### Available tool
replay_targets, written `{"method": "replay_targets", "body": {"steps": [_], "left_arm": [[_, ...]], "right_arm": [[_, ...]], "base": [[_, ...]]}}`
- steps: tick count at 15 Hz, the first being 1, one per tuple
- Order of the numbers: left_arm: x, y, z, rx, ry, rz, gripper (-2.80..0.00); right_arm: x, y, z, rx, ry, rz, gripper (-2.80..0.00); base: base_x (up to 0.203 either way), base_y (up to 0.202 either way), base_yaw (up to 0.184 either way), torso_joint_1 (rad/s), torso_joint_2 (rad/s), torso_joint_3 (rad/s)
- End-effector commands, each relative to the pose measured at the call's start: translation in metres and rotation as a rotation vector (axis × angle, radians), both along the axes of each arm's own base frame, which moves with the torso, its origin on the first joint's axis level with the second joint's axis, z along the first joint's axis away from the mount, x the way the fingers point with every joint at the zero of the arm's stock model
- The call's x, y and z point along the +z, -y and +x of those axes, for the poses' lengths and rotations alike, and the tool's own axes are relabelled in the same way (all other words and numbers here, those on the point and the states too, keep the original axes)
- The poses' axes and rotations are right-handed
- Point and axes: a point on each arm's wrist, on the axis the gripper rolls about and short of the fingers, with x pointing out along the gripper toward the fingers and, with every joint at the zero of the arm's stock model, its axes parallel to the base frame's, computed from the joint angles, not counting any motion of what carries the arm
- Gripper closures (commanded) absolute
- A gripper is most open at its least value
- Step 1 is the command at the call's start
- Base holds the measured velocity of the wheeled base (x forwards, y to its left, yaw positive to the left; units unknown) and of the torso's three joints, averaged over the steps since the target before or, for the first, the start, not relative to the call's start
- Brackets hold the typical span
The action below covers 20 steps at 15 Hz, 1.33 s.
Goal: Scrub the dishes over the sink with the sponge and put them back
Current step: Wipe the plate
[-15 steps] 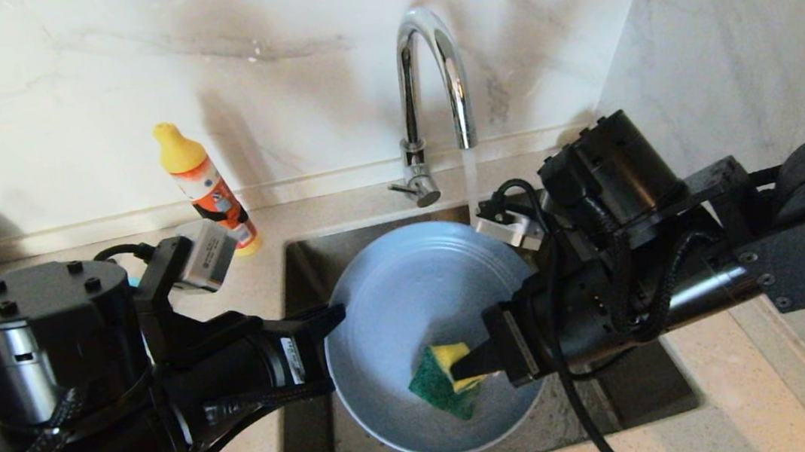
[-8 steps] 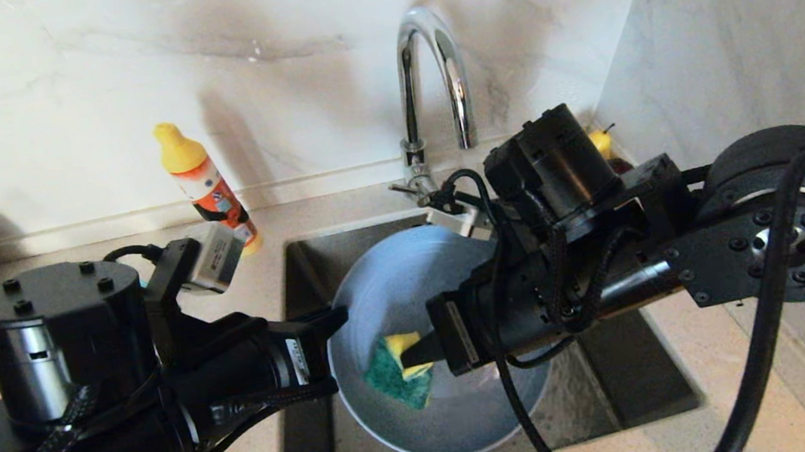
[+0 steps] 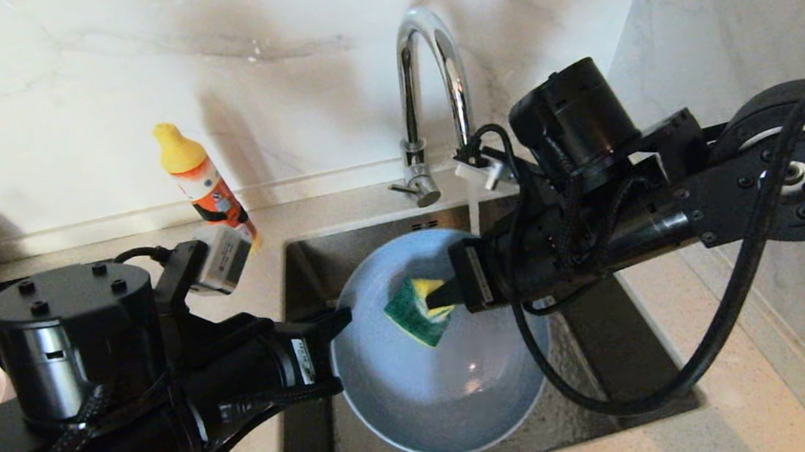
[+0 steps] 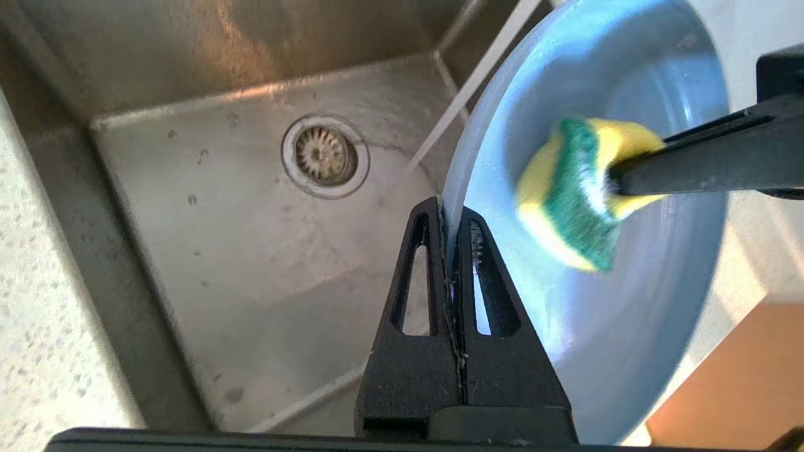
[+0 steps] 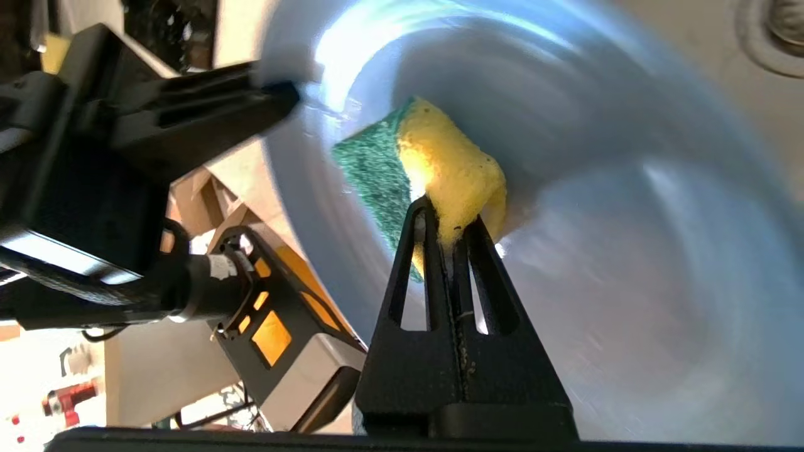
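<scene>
Grey-blue plate [image 3: 442, 373] held tilted over the steel sink [image 4: 207, 251], pinched by its left rim in the left gripper [image 3: 341, 318]; jaws clamped tight, one finger on each face of the rim, as the left wrist view shows plainly. Left arm reaches in low from the left over the counter [image 3: 265, 279], forearm near level, wrist pointing toward the basin.

Right gripper [image 3: 435, 296] closed on the sponge [image 3: 418, 310], fingers pressed together with yellow foam squeezed between the tips. Green scouring face is turned toward the plate's left side; sponge sits against the upper part of the plate's inner face, near the far rim. Right arm comes in from the right, forearm roughly level above the sink, gripper pointing left across the plate.

Chrome tap [image 3: 433, 93] stands behind the basin, a thin stream of water running beside the plate's far edge. Drain strainer [image 4: 325, 156] visible on the sink floor. Orange bottle [image 3: 204, 184] with yellow cap stands on the counter at back left.
</scene>
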Motion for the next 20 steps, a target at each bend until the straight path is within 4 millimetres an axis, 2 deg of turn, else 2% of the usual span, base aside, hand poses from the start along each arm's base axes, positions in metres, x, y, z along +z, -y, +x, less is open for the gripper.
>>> {"method": "replay_targets", "body": {"steps": [1, 4, 7, 9, 12, 14, 16, 18, 20], "left_arm": [[0.0, 0.001, 0.001, 0.001, 0.003, -0.006, 0.0], [0.001, 0.001, 0.002, 0.006, 0.003, -0.01, 0.0], [0.006, 0.001, 0.003, 0.01, 0.019, -0.024, 0.0], [0.008, 0.001, 0.003, 0.011, 0.023, -0.025, 0.0], [0.009, 0.002, 0.005, 0.015, 0.026, -0.026, 0.0], [0.007, 0.002, 0.004, 0.013, 0.02, -0.021, 0.0], [0.006, 0.002, 0.004, 0.014, 0.017, -0.021, 0.0], [0.006, 0.001, 0.003, 0.014, 0.017, -0.021, 0.0], [0.006, 0.001, 0.003, 0.018, 0.013, -0.023, 0.0]], "right_arm": [[0.01, 0.017, -0.007, -0.022, 0.002, 0.004, 0.0], [0.008, 0.028, -0.019, -0.02, -0.021, -0.015, 0.0], [-0.006, 0.031, -0.029, -0.006, -0.059, -0.048, 0.0], [-0.019, 0.024, -0.034, 0.023, -0.091, -0.077, 0.0], [-0.031, 0.003, -0.04, 0.08, -0.115, -0.105, 0.0], [-0.026, -0.012, -0.04, 0.104, -0.085, -0.077, 0.0], [-0.012, -0.02, -0.036, 0.11, -0.029, -0.023, 0.0], [0.007, -0.018, -0.034, 0.089, 0.022, 0.015, 0.0], [0.018, -0.007, -0.034, 0.04, 0.056, 0.025, 0.0]], "base": [[0.0, 0.0, 0.0, 0.0, 0.0, 0.0], [0.0, 0.0, 0.0, 0.0, 0.0, 0.0], [0.0, 0.0, 0.0, 0.0, 0.0, 0.0], [0.0, 0.0, 0.0, 0.0, 0.0, 0.0], [0.0, 0.0, 0.0, 0.0, 0.0, 0.0], [0.0, 0.0, 0.0, 0.0, 0.0, 0.0], [0.0, 0.0, 0.0, 0.0, 0.0, 0.0], [0.0, 0.0, 0.0, 0.0, 0.0, 0.0], [0.0, 0.0, 0.0, 0.0, 0.0, 0.0]]}}
